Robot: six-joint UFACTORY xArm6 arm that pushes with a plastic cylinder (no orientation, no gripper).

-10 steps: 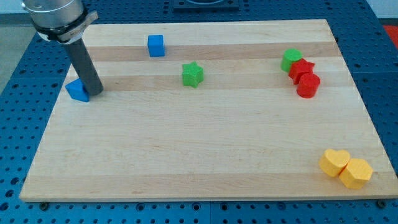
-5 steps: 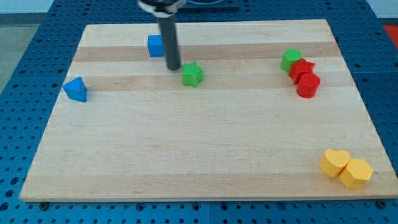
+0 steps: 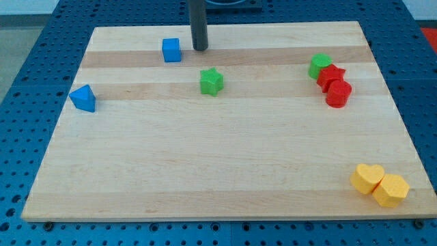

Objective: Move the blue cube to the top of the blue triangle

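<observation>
Blue cube (image 3: 171, 50) just left of tip (image 3: 200, 49)

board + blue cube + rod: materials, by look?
Board: likely wood, pale matte finish; plank bands and grain show. Blue cube: probably plastic, uniform saturated colour, slight sheen. Rod, my tip just right of the cube, apart: dark, smooth; metal or plastic, cannot tell.

straight dark rod (image 3: 199, 24), matte, round tip (image 3: 199, 48)

A lab bench: a pale wooden counter (image 3: 225, 178) lies on a blue metal plate (image 3: 20, 137) drilled with regular mounting holes.
</observation>
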